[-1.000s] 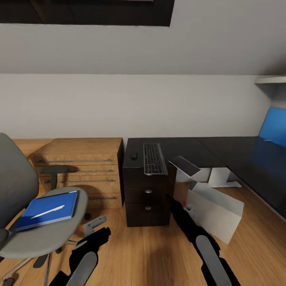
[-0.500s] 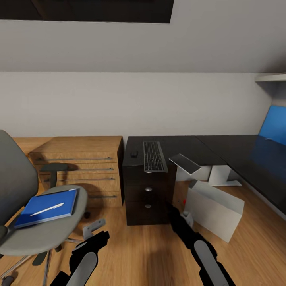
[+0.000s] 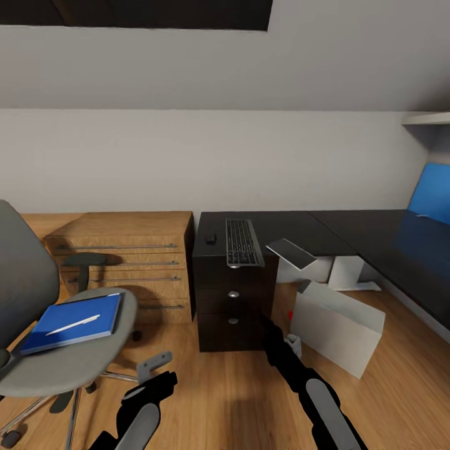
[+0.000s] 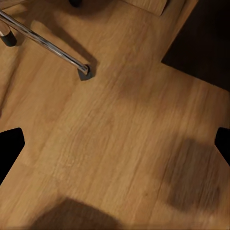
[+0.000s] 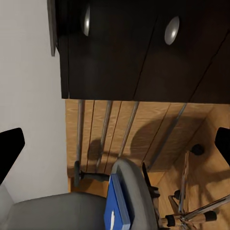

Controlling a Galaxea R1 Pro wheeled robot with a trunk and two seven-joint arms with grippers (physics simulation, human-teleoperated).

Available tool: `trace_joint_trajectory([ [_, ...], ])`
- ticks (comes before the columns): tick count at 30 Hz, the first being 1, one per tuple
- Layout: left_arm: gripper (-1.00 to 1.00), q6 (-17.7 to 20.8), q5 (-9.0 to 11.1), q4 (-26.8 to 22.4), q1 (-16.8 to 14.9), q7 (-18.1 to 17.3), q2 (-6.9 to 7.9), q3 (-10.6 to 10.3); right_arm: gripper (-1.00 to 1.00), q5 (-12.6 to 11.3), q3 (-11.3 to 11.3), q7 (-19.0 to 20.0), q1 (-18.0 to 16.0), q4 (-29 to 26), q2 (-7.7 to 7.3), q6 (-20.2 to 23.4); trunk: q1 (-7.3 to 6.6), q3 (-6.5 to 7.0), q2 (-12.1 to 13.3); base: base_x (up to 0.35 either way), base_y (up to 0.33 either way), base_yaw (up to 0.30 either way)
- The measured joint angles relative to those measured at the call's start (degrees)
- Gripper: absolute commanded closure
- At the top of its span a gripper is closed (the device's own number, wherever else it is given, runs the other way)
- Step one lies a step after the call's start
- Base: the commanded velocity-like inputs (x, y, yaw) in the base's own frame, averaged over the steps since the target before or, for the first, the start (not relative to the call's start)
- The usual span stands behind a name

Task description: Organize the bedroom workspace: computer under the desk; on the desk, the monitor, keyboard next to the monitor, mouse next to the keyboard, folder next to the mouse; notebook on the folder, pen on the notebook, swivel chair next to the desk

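Note:
The swivel chair [image 3: 37, 350] stands at the left, carrying the blue folder [image 3: 72, 314] with the white pen [image 3: 74, 324] on top. On the black desk [image 3: 350, 228], the keyboard [image 3: 242, 242] lies over the drawer unit [image 3: 232, 306], with the mouse [image 3: 211, 238] just left of it. A thin grey pad, apparently the notebook [image 3: 290, 253], juts tilted off the desk's front edge. The grey computer [image 3: 337, 325] leans on the floor by the desk. The monitor is on the desk at the far right. My left gripper [image 3: 164, 380] [image 4: 115, 148] hangs open over the floor. My right gripper [image 3: 267, 324] [image 5: 115, 148] is open, near the drawers.
A wooden chest of drawers [image 3: 125, 262] sits between chair and desk. The monitor's blue screen is at the far right under a white shelf [image 3: 425, 119]. The chair's chrome leg [image 4: 48, 45] crosses the floor near my left gripper. The desk's white leg [image 3: 347, 275] stands behind the computer.
The whole picture has shifted slightly, so the camera moved. Both arms sit a little lower in the head view. Nothing was taken hold of or let go.

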Motion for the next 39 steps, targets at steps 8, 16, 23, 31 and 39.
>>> trace_joint_trajectory([
  [8, -1.00, -0.2, 0.1, 0.2, 0.0, -0.4, 0.04, -1.2, -1.00, -0.1, 0.2, 0.0, 0.0, -0.5, -0.01, -0.7, -0.01, 0.00, 0.0, 0.054, 0.000, 0.000],
  [16, -1.00, -0.2, 0.1, 0.2, 0.0, -0.4, 0.01, -1.9, -1.00, 0.6, 0.3, 0.0, 0.0, -2.0, 0.02, -0.8, -0.03, 0.00, 0.0, 0.181, 0.000, 0.000],
  [23, -1.00, -0.2, 0.1, 0.2, 0.0, -0.3, 0.11, -3.6, -1.00, 4.4, 0.3, 0.0, 0.0, -3.0, 0.03, -0.9, -0.01, 0.00, 0.0, 0.177, 0.000, 0.000],
  [31, -1.00, -0.2, 0.1, 0.2, 0.0, -0.3, 0.17, -3.9, -1.00, 7.9, 0.3, 0.1, 0.0, -3.4, 0.06, -1.3, 0.00, 0.00, 0.0, 0.022, 0.000, 0.000],
  [39, -1.00, -0.2, 0.1, 0.2, 0.0, -0.3, 0.17, -3.9, -1.00, 8.4, 0.3, 0.2, 0.0, -3.4, 0.11, -1.6, -0.01, 0.00, 0.0, 0.027, 0.000, 0.000],
])
